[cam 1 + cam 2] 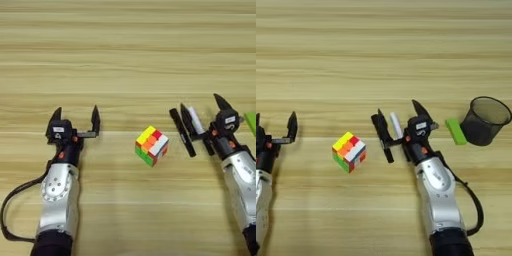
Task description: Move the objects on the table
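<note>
Table [125, 60] wide, light wood.

Right gripper [399, 127] splayed wide, grips nothing; straddles white pen [395, 125], black marker [383, 137] just at left fingertip. Both pens run near-to-far, slightly tilted; right arm clearly nearer.

Left gripper [75, 121] wide open, empty, well left of puzzle cube [151, 145].

Cube free between arms.

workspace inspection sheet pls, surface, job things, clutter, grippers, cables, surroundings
surface: light-wood table, plank grain running across.
job's things: puzzle cube lying free between the arms; black marker and white pen side by side at the right gripper.
clutter: green block and dark mesh cup at far right, close together.
grippers: left gripper open, left of the cube, holding nothing; right gripper open, fingers straddling the white pen, one resting over the marker.
cables: black cable looping beside the right arm; another by the left arm.
surroundings: nothing seen.
</note>
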